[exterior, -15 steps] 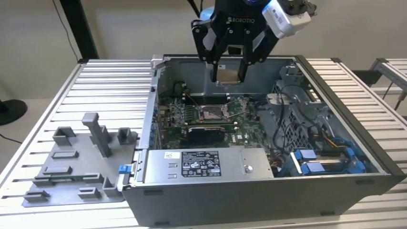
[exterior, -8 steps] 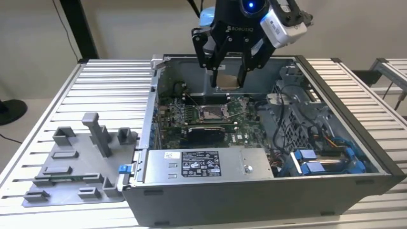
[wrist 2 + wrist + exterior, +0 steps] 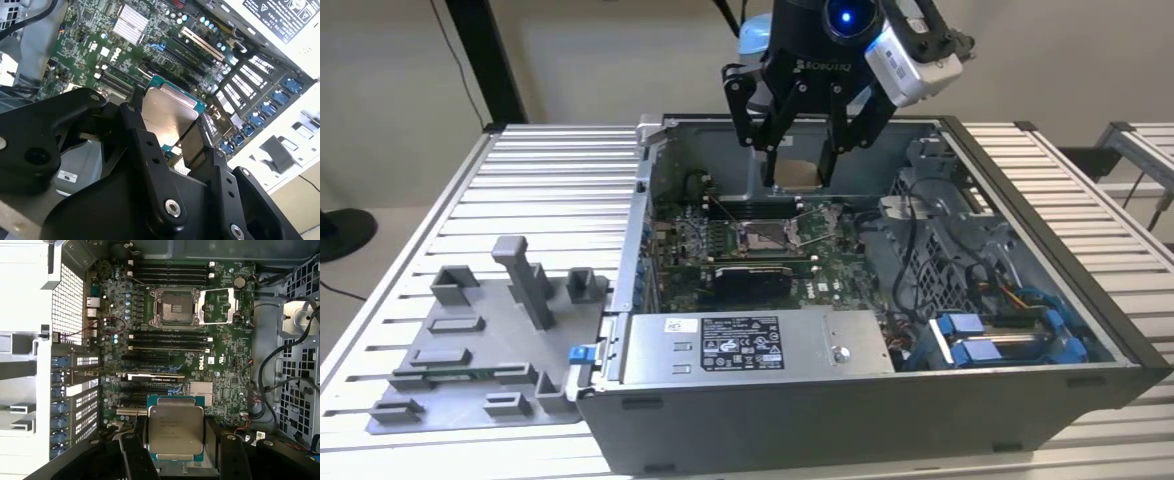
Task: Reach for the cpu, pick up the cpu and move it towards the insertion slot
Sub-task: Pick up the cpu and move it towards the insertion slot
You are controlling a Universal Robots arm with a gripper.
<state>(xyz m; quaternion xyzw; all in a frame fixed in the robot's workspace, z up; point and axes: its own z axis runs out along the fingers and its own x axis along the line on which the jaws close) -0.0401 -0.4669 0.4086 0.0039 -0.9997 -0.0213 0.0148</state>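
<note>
The black multi-link gripper (image 3: 803, 150) was seen in the exterior view suspended above the open grey metal computer case (image 3: 1067, 300), over the green motherboard (image 3: 834, 235). Its jaws were clenched on the small thin square cpu with a silvery metal face (image 3: 175, 430), which was held clear of the board, not touching it. In the first wrist view the black fingers (image 3: 135, 440) were recorded pressing on two opposite edges of the chip, with the metal face turned toward the camera and a green rim showing around it. In the second wrist view the same cpu (image 3: 167, 115) was noted between the black fingers (image 3: 145, 150), its face catching the light.

The square insertion slot with a shiny metal frame (image 3: 177, 306) was observed open on the motherboard, its frame plate folded out beside it. In the exterior view the insertion slot (image 3: 765, 236) lay below the held chip and farther from the camera than the gripper; chip and socket were apart.

Relative to the computer case, a flat grey plastic fixture plate with upright blocks and posts (image 3: 480, 340) was recorded just beside it on the exterior view's left, resting on the ribbed aluminium table (image 3: 560, 190).
</note>
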